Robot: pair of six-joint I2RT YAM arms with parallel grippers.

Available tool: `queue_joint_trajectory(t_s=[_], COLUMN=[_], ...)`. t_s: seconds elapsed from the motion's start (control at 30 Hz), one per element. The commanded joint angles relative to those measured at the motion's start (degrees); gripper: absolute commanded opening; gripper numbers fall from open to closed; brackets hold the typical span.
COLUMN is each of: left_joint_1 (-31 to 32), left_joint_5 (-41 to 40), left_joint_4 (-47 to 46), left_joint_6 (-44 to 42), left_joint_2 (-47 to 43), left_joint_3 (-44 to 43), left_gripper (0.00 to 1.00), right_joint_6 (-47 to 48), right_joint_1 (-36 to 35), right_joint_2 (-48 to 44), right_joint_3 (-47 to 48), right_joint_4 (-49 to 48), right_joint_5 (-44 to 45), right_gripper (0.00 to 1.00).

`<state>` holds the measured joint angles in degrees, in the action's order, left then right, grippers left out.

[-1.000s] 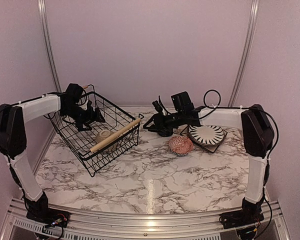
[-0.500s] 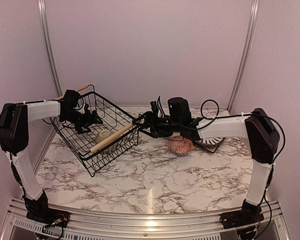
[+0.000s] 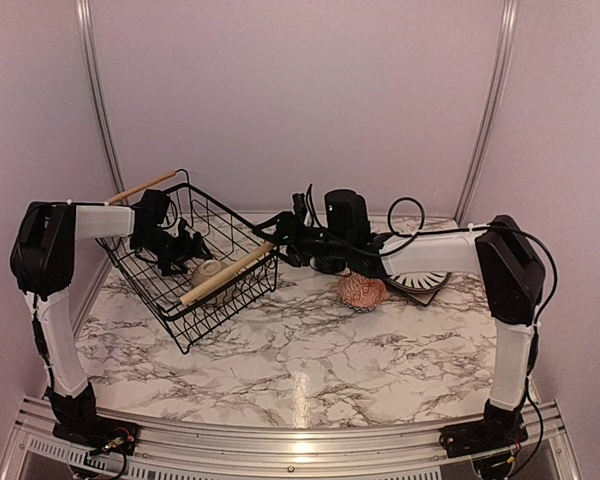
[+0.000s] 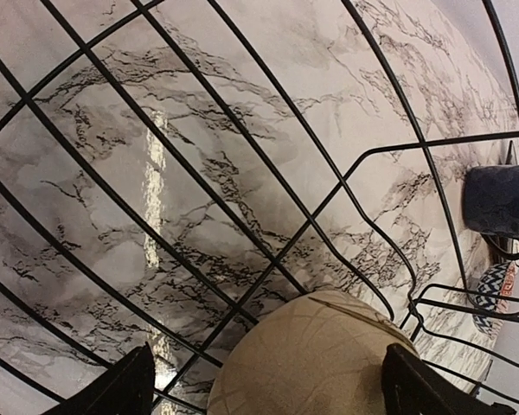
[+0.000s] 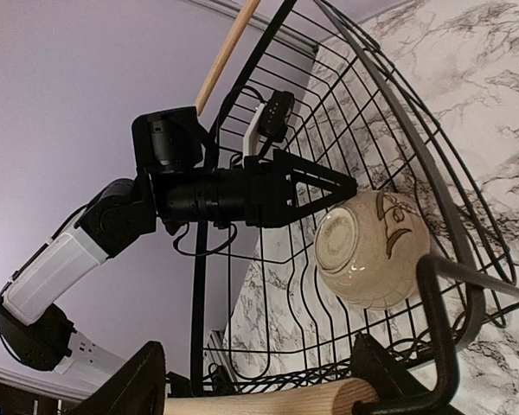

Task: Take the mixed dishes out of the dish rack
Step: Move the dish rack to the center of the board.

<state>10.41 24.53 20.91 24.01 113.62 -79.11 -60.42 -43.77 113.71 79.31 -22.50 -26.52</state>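
Observation:
The black wire dish rack (image 3: pixel 170 300) stands at the left with two wooden bar handles. A cream bowl (image 3: pixel 209 270) lies upside down in it. My left gripper (image 3: pixel 192 247) is inside the rack, open, its fingers either side of the cream bowl (image 4: pixel 311 354) without closing on it. My right gripper (image 3: pixel 267 240) is open at the rack's right rim, with the end of the near wooden handle (image 5: pixel 268 403) between its fingers. A pink patterned bowl (image 3: pixel 361 290) sits on the table. The striped plate (image 3: pixel 418 279) lies on the dark square plate (image 3: pixel 432 292). The navy mug (image 4: pixel 497 201) stands beyond the rack.
The marble table (image 3: pixel 310 350) stretches in front of the rack and dishes. The rack's far handle (image 3: pixel 140 187) sticks up by the left wall. Aluminium posts (image 3: pixel 95 90) run up the back corners. My right forearm (image 3: pixel 430 250) lies over the plates.
My right gripper has swung left from beside the navy mug to the rack's near handle. My left gripper has dropped lower into the rack toward the cream bowl. The far handle now shows.

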Motion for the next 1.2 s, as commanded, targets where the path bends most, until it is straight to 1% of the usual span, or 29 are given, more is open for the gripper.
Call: queue_joint_trajectory(t_s=[0.0,0.1,0.2,0.3,0.37,0.5,0.6,0.67,0.73,0.87,0.97,1.17], left_joint_1=[2.07,2.53,2.59,2.59,2.67,2.81,2.94,3.03,3.1,4.16,5.23,5.32], left_joint_5=[0.51,3.46,2.93,4.7,5.56,7.19,8.06,9.45,10.1,9.54,8.97,8.93], left_joint_4=[8.02,8.47,9.04,9.89,8.87,7.09,5.57,3.17,1.29,0.71,2.54,8.38], left_joint_6=[-3.93,-3.9,-3.94,-4.02,-3.32,-1.6,-0.22,1.54,2.99,3.84,2.33,-2.21], left_joint_2=[1.16,-0.03,-1.02,-0.66,-1.54,-4.24,-6.57,-7.54,-7.65,-6.87,-5.94,-1.24], left_joint_3=[-2.79,-1.55,-0.62,-0.61,0.57,3.07,5.36,6.99,7.82,6.84,4.76,-0.09], left_gripper=[0.93,0.93,0.94,0.94,0.94,0.94,0.94,0.95,0.95,0.96,0.99,0.99], right_joint_6=[0.77,0.91,1.62,0.89,1.25,5.36,10.55,14.48,16.38,16.36,17.76,17.88], right_joint_1=[-0.66,-0.64,-0.43,0.25,0.96,4.16,7.14,8.6,9.71,11.26,11.79,12.52], right_joint_2=[2.23,3.28,4.21,6.01,6.69,7.15,7.35,6.68,6.45,6.57,7.53,7.77], right_joint_3=[4.81,6.33,7.65,9.15,9.7,10.74,11.49,11.54,10.91,9.23,10.66,9.96], right_joint_4=[3.55,4.58,6.33,5.9,4.96,7.79,10.73,14.37,15.63,13.69,15.13,14.47], right_joint_5=[0.72,0.23,0.54,-1.75,-3.78,-10.59,-17.25,-18.0,-19.25,-21.94,-22.69,-22.45], right_gripper=[0.69,0.63,0.55,0.36,0.26,0.08,0.01,0.0,0.0,0.0,0.0,0.0])
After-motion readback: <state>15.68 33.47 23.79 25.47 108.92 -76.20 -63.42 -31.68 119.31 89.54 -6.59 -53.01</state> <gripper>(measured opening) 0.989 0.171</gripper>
